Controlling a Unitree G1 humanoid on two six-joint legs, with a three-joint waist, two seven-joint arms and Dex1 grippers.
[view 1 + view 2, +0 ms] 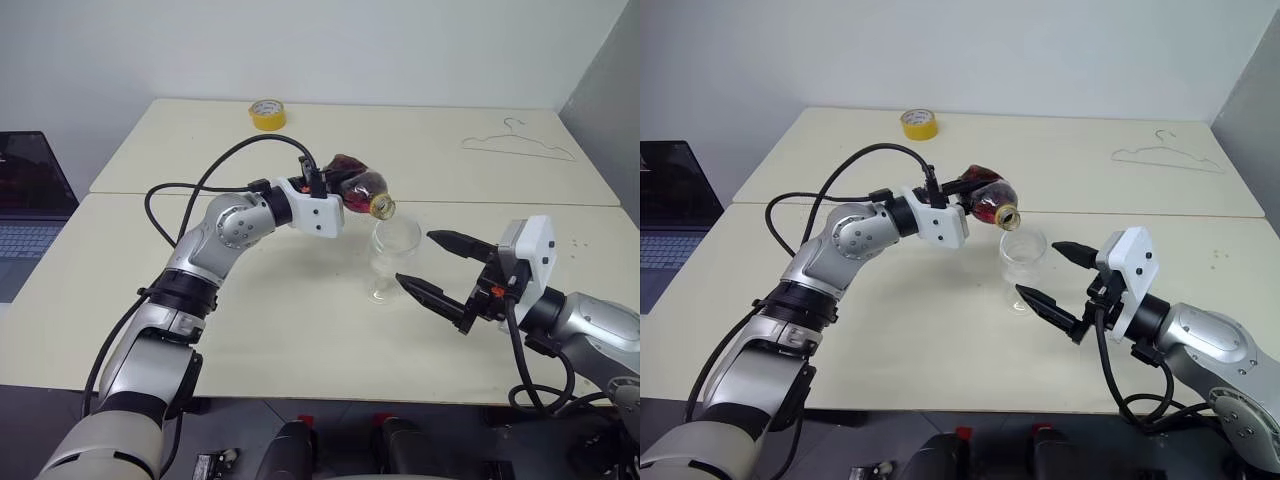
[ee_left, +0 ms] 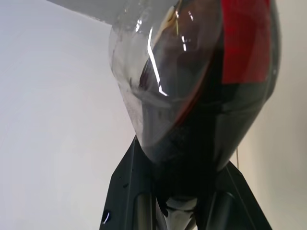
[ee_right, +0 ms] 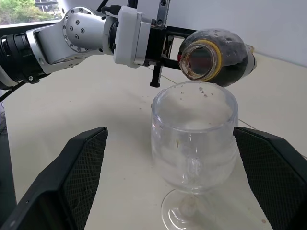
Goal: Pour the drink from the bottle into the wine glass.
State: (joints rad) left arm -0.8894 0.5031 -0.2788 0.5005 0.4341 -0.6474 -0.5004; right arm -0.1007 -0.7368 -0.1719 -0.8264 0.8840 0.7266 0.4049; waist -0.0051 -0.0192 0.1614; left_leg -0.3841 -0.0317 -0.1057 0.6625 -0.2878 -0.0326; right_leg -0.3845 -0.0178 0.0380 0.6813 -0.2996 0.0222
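The left tool (image 1: 962, 203) is clamped on the bottle (image 1: 358, 184), holding it tipped nearly on its side above the worktop (image 1: 300, 330), its uncapped mouth just over the far rim of the wine glass (image 1: 392, 255). In the right wrist view the open neck faces the camera, ringed by a yellowish band, and the drink (image 3: 235, 64) lies dark in the lowered belly of the bottle; whether any liquid is leaving the mouth cannot be made out. The glass stands upright on its round foot, with a few droplets high on the inner wall; its bowl looks clear, and any liquid at the bottom is too faint to tell. The black fingers (image 2: 129, 191) of the left tool are mostly hidden behind the bottle's body in the head views; the left wrist view shows them pressed against the dark curved plastic, with the red label (image 2: 244, 43) at the upper edge and cut off by the frame. The right tool (image 1: 432, 267) is level with the glass, its two fingers spread wide, one on either side of the bowl and clear of it, touching nothing. Farther back on the worktop lie a yellow tape roll (image 1: 267, 114) and a thin wire hanger (image 1: 517, 143), well apart from the glass. A laptop (image 1: 30, 200) sits beyond the worktop's left edge, partly cropped.
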